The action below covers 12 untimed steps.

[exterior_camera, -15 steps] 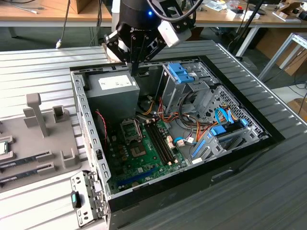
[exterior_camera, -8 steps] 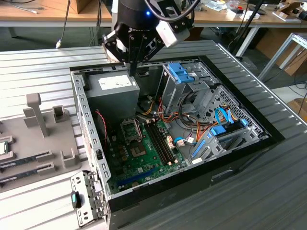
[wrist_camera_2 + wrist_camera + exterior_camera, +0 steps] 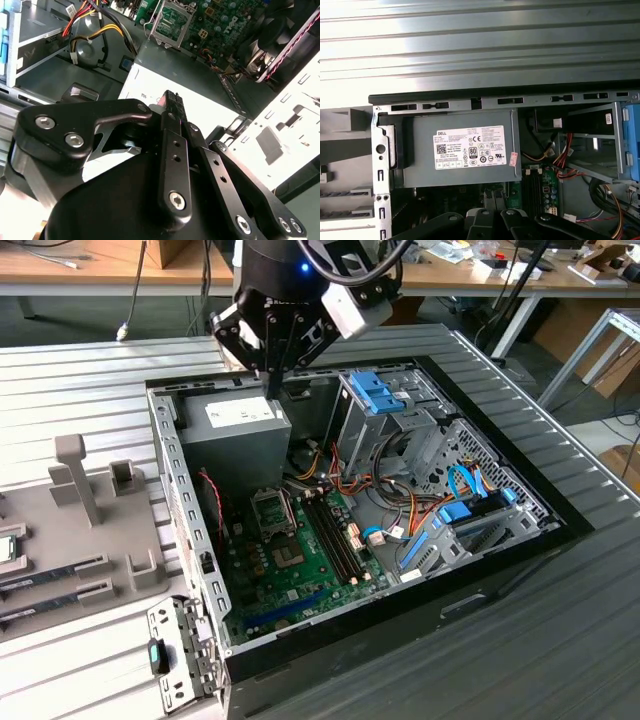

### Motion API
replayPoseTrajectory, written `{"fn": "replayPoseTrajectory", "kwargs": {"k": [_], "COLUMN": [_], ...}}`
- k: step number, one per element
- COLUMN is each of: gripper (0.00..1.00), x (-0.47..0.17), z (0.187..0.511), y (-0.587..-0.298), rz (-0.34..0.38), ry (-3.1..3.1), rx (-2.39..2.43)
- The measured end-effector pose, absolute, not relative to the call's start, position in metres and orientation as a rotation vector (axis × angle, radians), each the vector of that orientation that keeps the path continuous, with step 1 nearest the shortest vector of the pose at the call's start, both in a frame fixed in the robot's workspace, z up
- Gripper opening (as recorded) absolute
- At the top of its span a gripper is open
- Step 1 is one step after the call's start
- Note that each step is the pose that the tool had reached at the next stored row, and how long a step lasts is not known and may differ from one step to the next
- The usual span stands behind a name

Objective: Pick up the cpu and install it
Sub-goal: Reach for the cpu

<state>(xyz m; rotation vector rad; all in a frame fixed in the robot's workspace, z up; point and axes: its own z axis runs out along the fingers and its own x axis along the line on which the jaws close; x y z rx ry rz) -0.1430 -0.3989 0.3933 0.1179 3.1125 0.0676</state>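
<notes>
The cpu [image 3: 6, 550] looks like the small silver-topped square lying on the grey holder plate [image 3: 100, 540] at the exterior view's left edge, partly cut off. My gripper [image 3: 272, 388] hangs far from it, over the grey power-supply box [image 3: 235, 435] at the back of the open computer case. Its two black fingers [image 3: 172, 107] are pressed together with nothing between them. The metal-framed socket [image 3: 272, 512] sits on the green motherboard [image 3: 300, 560] below the power supply; in the second wrist view the socket [image 3: 170, 22] shows beyond the fingertips.
Two long memory sticks [image 3: 50, 575] lie on the holder plate beside grey upright posts [image 3: 75, 475]. Inside the case are blue drive brackets [image 3: 385, 395], bundles of coloured cables [image 3: 95, 22] and a black fan [image 3: 272, 37]. The case [image 3: 520, 540] rests on a ribbed metal table [image 3: 480, 45].
</notes>
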Motion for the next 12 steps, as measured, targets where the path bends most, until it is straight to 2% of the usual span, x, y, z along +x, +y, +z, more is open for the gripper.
{"fn": "replayPoseTrajectory", "kwargs": {"k": [12], "gripper": [0.11], "x": [-0.1481], "z": [0.3933], "y": [-0.3989], "rz": [0.068], "ry": [3.112], "rx": [0.118]}}
